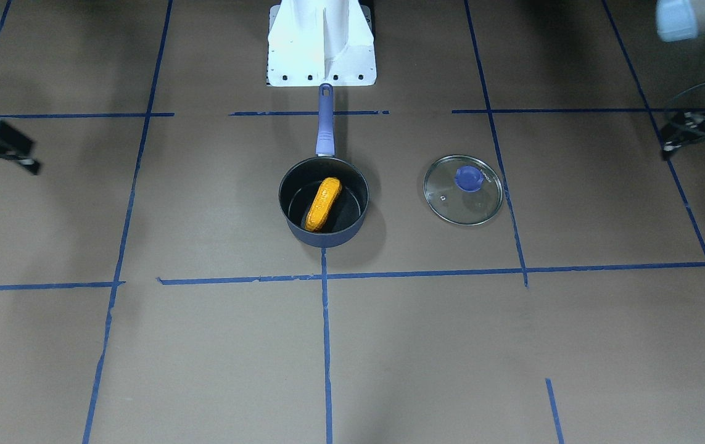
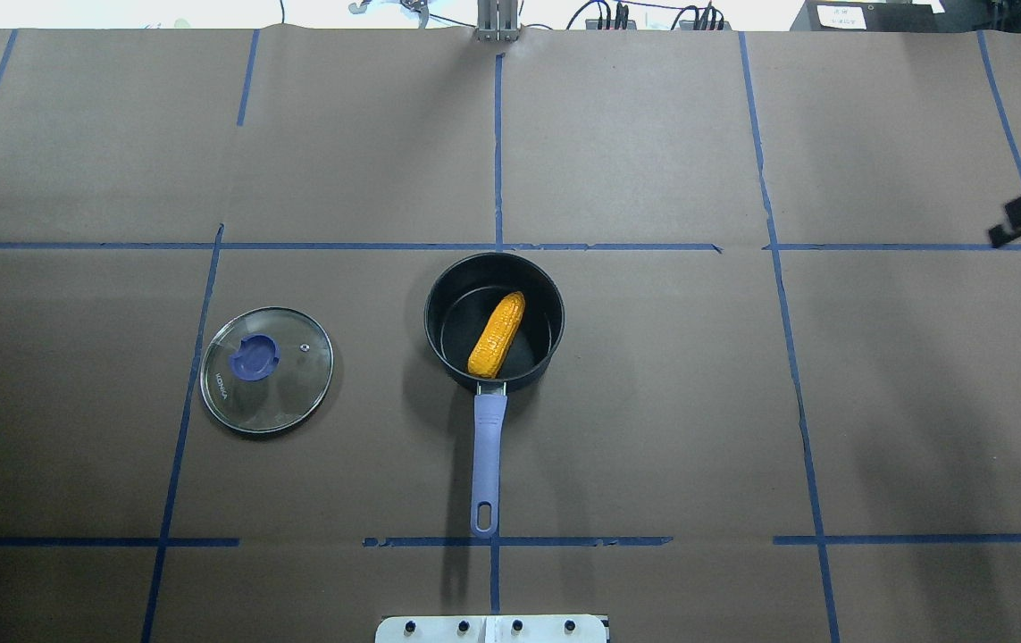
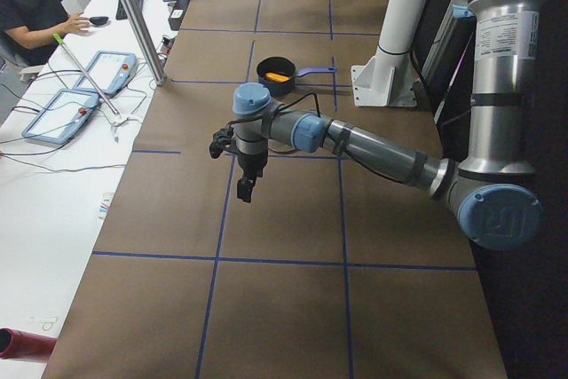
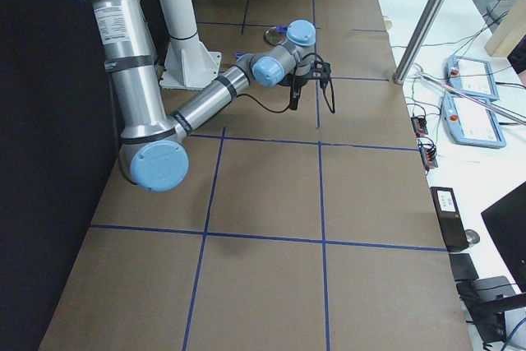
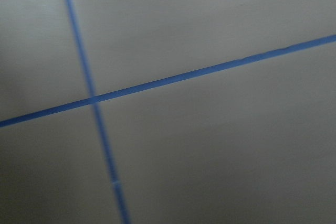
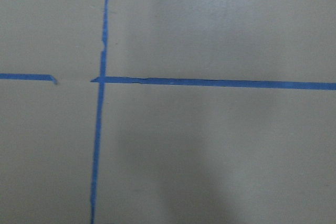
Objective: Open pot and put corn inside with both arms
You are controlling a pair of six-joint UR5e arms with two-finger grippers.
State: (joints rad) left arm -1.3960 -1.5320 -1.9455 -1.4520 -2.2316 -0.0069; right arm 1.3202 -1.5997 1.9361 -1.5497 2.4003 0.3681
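Corn (image 2: 497, 335) lies inside the pot (image 2: 435, 313) at centre, with the lid (image 2: 266, 371) at left. Right gripper (image 2: 1015, 221), at the right edge, looks apart. The left gripper is open. Both arms are best parked wide of the pot.

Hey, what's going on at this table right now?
Nothing is being handled at the moment. The pot sits open in the middle of the table with the corn lying inside it. Its glass lid lies flat on the table on the robot's left, apart from the pot. Both arms are out at the table's sides, and the left pincer and right pincer hold nothing. The job looks done.
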